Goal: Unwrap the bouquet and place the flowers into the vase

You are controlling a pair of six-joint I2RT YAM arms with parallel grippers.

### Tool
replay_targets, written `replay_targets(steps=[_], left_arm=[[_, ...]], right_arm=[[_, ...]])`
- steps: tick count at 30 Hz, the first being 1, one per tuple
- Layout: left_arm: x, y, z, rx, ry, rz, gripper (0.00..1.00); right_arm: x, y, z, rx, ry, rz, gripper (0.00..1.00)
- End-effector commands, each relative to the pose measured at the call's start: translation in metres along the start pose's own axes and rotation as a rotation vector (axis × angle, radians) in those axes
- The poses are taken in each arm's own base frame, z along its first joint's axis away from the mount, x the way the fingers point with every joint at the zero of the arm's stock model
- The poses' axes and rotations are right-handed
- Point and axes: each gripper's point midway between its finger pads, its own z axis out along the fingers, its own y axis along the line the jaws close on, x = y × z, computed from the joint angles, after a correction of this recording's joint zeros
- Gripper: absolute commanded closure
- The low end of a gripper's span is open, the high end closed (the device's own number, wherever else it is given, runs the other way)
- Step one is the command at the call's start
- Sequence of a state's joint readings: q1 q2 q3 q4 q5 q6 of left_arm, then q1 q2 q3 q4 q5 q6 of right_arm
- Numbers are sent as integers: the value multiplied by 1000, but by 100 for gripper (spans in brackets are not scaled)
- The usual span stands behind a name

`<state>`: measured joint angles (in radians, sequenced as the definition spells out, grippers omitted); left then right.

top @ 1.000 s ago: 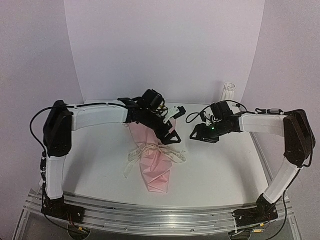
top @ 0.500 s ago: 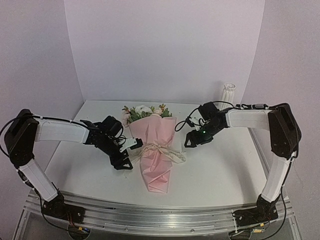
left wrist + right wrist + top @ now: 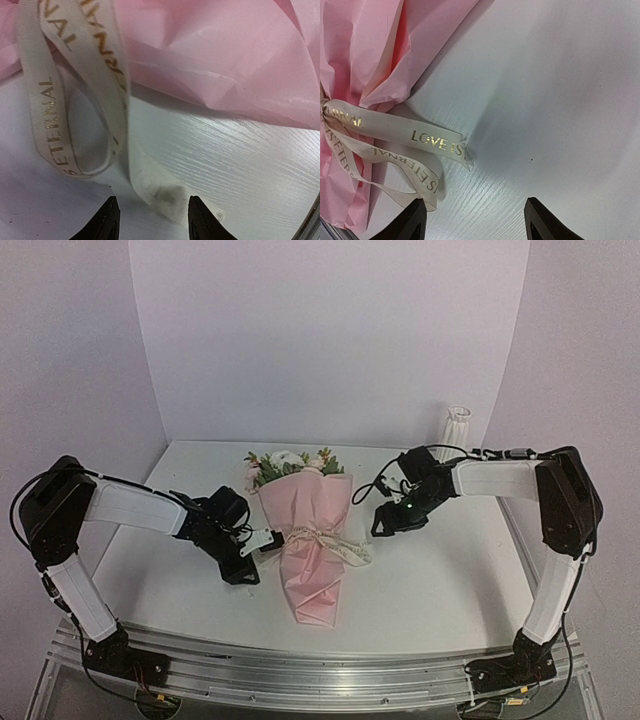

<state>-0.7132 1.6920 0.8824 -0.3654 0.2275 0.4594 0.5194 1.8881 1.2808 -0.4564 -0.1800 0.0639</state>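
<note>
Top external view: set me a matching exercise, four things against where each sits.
Things:
1. vase
2. bouquet
3. left gripper
4. right gripper

Places:
A. at the bouquet's left side, by the ribbon
B. far right corner of the table
C. right of the bouquet, not touching it
D. lying mid-table, flowers at the far end

Pairs: 1-B, 2-D, 3-A, 4-C
</note>
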Motion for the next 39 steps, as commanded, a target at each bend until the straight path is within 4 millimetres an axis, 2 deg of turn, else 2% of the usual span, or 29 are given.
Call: replay_targets(steps=[1,4,6,7,8,10,11,12,14,16,18,24,29,31,34,36,39], left_arm=[[3,-13,14,23,19,1,54],[6,-9,24,13,48,-9,64],[10,-9,27,13,64,-10,81],[11,-9,27,14,70,-7,94],[13,-8,25,7,78,-1,99],[8,0,17,-32,81,18,100],[-1,6,8,-62,62,38,100],[-15,13,-7,-97,29,63,100],[-62,27,-52,-194,-100,146,100],[-97,31,-92,-245,-206,197,100],[-117,30,-120,-244,-240,210,100],[-193,45,-218,-405,-446,286,100],[-257,43,-321,-617,-733,416,100],[-276,31,-350,-673,-822,497,100],[-299,12,-383,-712,-943,576,100],[-313,11,-408,-771,-1017,586,100],[-332,12,-475,-1010,-1189,637,100]], right_arm=[[-13,6,-18,-5,-64,7,33],[-13,5,-19,-1,-68,9,33],[-15,5,-22,2,-77,6,33],[-16,6,-23,1,-81,4,33],[-17,6,-24,-2,-85,2,34],[-22,8,-27,-6,-99,-2,34],[-25,9,-29,-11,-106,-3,34],[-29,11,-32,-15,-116,-5,34],[-38,16,-39,-27,-145,-13,34],[-47,21,-47,-40,-173,-23,33],[-57,26,-55,-53,-201,-34,34],[-76,47,-80,-134,-273,-91,34],[-86,64,-96,-203,-318,-123,35],[-89,75,-100,-236,-335,-143,36],[-95,96,-107,-287,-369,-201,36],[-102,110,-117,-336,-401,-225,36],[-108,131,-129,-395,-440,-287,36]])
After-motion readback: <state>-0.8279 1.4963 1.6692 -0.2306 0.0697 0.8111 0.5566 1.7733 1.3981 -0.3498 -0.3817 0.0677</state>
